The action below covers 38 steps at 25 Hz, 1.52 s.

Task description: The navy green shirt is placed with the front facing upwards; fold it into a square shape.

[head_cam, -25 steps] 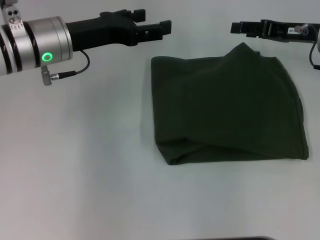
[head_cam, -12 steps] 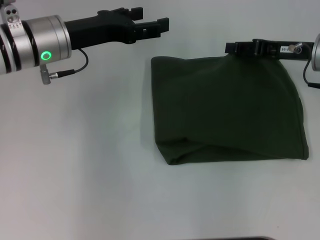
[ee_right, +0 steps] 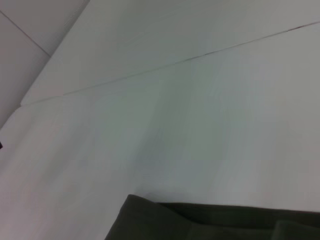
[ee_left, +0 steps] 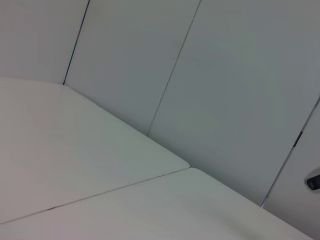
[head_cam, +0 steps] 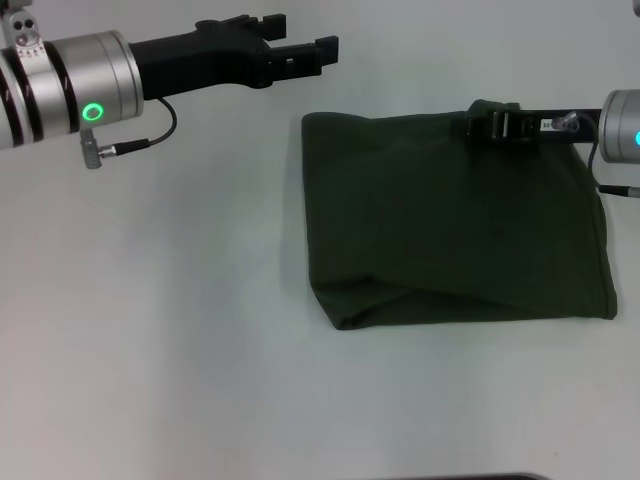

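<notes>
The navy green shirt point(head_cam: 450, 220) lies folded into a rough rectangle on the white table, its lettering hidden. A strip of the shirt point(ee_right: 215, 220) shows at the edge of the right wrist view. My right gripper point(head_cam: 478, 126) reaches in from the right and sits low over the shirt's far edge, where a small bump of cloth rises beside its tip. My left gripper point(head_cam: 300, 45) hovers open beyond the shirt's far left corner, apart from the cloth and holding nothing.
The white table point(head_cam: 160, 300) stretches bare to the left and in front of the shirt. A seam point(ee_right: 190, 59) runs across the tabletop. Pale wall panels point(ee_left: 210, 75) stand behind the table.
My right gripper has come down from beyond the shirt onto its far edge. The raised peak of cloth there has flattened to a small bump. The left arm has barely shifted.
</notes>
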Motion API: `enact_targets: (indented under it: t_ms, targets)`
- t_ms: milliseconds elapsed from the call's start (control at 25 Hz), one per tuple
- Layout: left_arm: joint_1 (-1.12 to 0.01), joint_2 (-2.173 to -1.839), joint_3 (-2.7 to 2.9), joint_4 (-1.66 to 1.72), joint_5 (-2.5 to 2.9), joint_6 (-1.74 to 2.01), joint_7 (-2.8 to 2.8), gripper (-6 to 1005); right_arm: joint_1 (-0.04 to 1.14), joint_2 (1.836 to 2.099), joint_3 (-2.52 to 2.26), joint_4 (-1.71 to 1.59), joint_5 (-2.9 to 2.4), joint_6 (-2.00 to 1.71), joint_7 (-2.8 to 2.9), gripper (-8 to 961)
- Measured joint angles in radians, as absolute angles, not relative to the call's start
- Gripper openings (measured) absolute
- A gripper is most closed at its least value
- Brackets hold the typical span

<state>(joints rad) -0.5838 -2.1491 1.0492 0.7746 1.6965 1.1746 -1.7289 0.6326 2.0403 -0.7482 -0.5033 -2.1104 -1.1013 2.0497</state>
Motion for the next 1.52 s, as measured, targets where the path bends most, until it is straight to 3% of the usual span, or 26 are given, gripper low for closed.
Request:
enact_targets:
  t_ms: [120,600,760,1120,1360,1520]
  targets:
    - [-0.583,-2.149,1.049,0.774,1.696,1.173,-1.729,917,0.633,2.043,-0.749,-0.503,-2.111,-1.080,2.050,61]
    - [-0.580,-2.149,1.049,0.773,1.699,1.173,-1.728,917,0.623,2.048,-0.739,-0.565,-2.018,-1.174,1.985,56]
    - [-0.579,-2.144,1.049,0.773,1.705,1.165,-1.714,917,0.616,2.040,-0.724,-0.569,-2.017,-1.192,1.988,54]
    - [-0.587,-2.126,1.053,0.778,1.764,1.136,-1.687,917,0.539,1.990,-0.542,-0.585,-1.969,-1.416,1.955,357]
    - [-0.613,-2.130,1.057,0.774,1.845,1.074,-1.691,917,0.475,1.938,-0.502,-0.597,-1.890,-1.554,1.948,495]
    - [-0.611,-2.140,1.061,0.774,1.852,1.076,-1.689,917,0.461,1.929,-0.509,-0.597,-1.892,-1.611,1.953,587]
